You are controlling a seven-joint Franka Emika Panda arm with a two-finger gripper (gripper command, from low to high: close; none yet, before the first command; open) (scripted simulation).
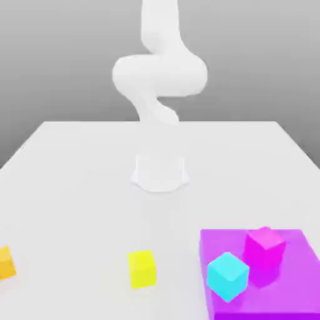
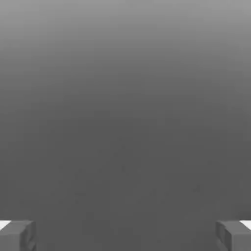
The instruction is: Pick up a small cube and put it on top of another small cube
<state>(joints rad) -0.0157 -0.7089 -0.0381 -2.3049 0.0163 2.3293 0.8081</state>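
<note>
Clear of the flat, rectangular purple slab, bring the empty, wide-open pincer over the small plain orange cube, squaring up before descending

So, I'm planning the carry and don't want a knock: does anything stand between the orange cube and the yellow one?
Nothing visible does. The orange cube and yellow cube have no object between them; the purple block lies past the yellow cube, toward the exterior view's right.
</note>
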